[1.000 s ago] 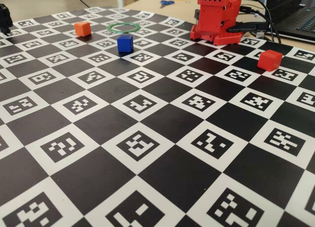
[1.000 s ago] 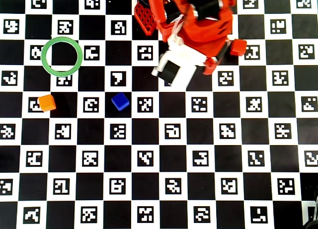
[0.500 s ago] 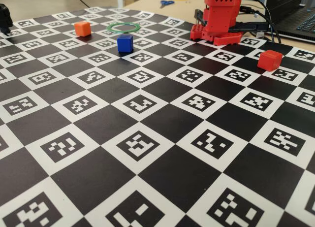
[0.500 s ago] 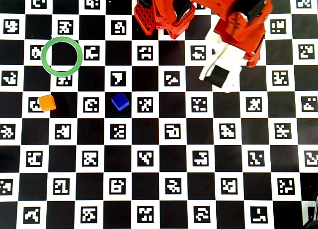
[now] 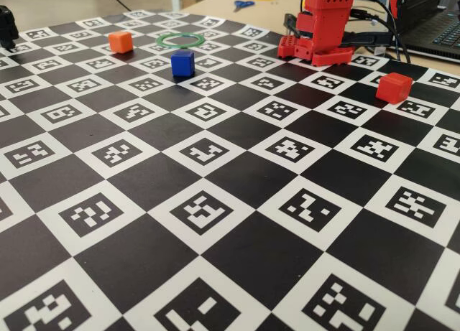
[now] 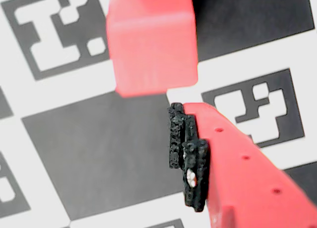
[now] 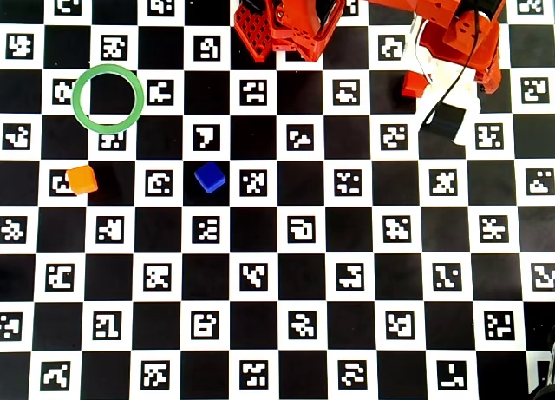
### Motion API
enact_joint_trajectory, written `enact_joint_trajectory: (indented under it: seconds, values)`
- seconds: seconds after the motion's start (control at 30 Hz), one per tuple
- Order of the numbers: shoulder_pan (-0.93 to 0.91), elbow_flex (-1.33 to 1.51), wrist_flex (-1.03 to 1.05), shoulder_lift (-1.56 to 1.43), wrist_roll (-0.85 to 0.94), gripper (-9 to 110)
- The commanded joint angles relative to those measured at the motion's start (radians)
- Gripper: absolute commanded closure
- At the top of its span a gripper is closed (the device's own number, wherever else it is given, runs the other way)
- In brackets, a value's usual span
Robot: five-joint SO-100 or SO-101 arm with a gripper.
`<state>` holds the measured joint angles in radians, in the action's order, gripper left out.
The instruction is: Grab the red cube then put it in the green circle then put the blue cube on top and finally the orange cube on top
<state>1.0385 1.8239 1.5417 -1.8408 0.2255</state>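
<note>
Jaws first: in the wrist view we see only one red finger (image 6: pixel 233 163) with its black pad, so we cannot tell how far they stand apart; nothing is held. Our gripper (image 6: pixel 173 139) hangs over the checkered worktop (image 6: pixel 89 154) with the red cube (image 6: pixel 151 40) just beyond the fingertip, a small gap between them. In the overhead view the red cube (image 7: pixel 414 84) sits near the top right, partly covered by the red arm (image 7: pixel 451 18), whose white and black wrist part reaches down beside it. In the fixed view the red cube (image 5: pixel 394 87) rests alone at the right. Far to the left lies the green circle (image 7: pixel 107 98), with bare board in its middle. Below it sits the orange cube (image 7: pixel 81 180), and the blue cube (image 7: pixel 209 176) stands apart to the right of that.
</note>
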Motion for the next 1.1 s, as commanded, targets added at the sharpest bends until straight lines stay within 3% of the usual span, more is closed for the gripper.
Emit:
enact_joint_trajectory:
  seconds: [0.0,1.07]
  values:
    - [0.006,0.037,-0.052,-0.012,0.015,53]
    - [0.078,0.394,-0.359,0.003,-0.091,53]
